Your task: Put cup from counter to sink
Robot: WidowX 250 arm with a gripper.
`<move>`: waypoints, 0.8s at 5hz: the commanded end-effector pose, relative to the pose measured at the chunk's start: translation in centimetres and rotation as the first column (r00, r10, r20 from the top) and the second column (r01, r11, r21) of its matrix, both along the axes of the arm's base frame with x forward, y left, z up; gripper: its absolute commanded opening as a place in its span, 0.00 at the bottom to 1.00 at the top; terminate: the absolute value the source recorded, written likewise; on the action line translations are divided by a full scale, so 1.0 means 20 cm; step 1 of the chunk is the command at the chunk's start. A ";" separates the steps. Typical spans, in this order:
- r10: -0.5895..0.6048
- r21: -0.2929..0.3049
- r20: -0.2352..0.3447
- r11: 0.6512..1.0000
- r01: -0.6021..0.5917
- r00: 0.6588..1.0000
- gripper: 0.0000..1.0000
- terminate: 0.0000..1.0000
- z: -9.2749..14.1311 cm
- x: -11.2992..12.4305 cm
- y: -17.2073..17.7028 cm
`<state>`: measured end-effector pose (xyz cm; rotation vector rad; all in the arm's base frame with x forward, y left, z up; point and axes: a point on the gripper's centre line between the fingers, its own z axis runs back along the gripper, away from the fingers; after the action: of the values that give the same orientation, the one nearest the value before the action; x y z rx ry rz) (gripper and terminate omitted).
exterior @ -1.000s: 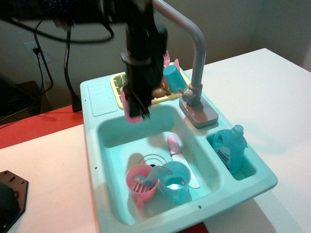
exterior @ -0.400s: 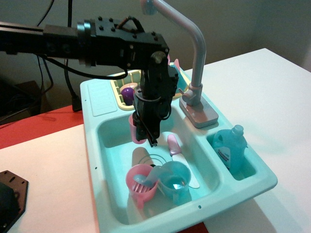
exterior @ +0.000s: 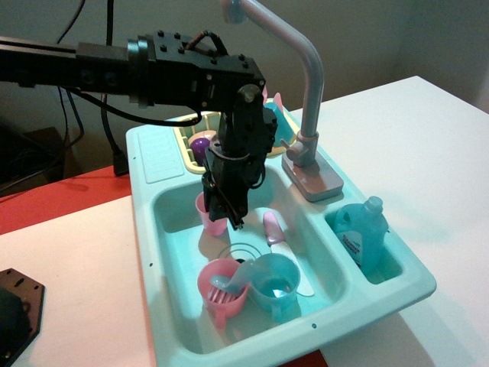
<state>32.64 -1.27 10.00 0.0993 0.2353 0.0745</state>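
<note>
The small plain pink cup [exterior: 206, 215] stands upright low inside the sink [exterior: 172, 210], near its back left part, at or just above the floor. My gripper [exterior: 223, 208] reaches down from the black arm and its dark fingers are opening at the cup's right side and rim. The fingers hide part of the cup. The counter [exterior: 162, 155], the teal rim with a ribbed patch, lies behind and left of the cup.
A pink handled cup with a spoon [exterior: 221, 289] and a blue cup [exterior: 275, 286] stand in the sink's front. A pink-and-white utensil [exterior: 278, 235] lies beside them. The grey faucet [exterior: 307, 107] rises at the right. A blue bottle [exterior: 361, 234] fills the side compartment. A yellow rack [exterior: 189, 142] sits behind.
My gripper has carried the pink cup from above the sink's back edge down into the basin, and it now sits lower and slightly left.
</note>
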 end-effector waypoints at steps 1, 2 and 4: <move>0.030 0.015 0.043 0.999 -0.031 0.999 1.00 0.00 0.12 0.02 0.02; 0.066 0.038 0.048 0.997 -0.068 0.997 1.00 0.00 0.24 -0.03 0.11; 0.146 0.063 0.101 0.986 -0.152 0.984 1.00 0.00 0.52 -0.16 0.34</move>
<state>28.65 6.96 18.99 0.1469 0.2157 0.2737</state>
